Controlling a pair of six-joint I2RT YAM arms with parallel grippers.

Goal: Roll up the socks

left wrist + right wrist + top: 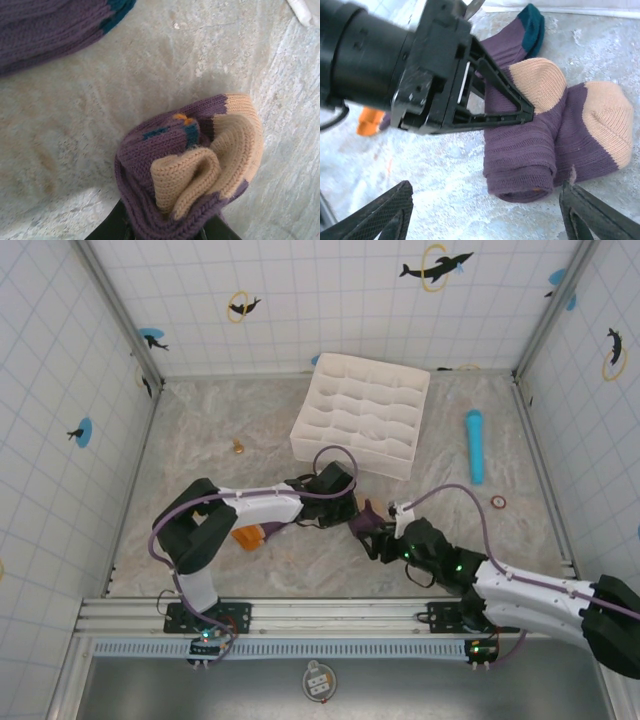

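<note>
Near the middle of the surface (200, 460), just below the white box (360, 415) with its little pockets, the socks (530, 145) lie bunched in a fat purple and tan roll. The left hand (352, 512) is pinched tight on the roll from one side, and its black fingers (520, 112) press into the purple part.

The right hand (485, 212) is spread wide and holds nothing. In its own camera, one finger sits at the lower left and one at the lower right. The roll lies just ahead of it, higher in the frame, and touches neither finger. The folded end points down at that hand, and the teal end (532, 17) at the top belongs to another sock behind the roll. Something orange lies at the left, apart from the roll. The left hand is nearer, since it is already on the roll.
</note>
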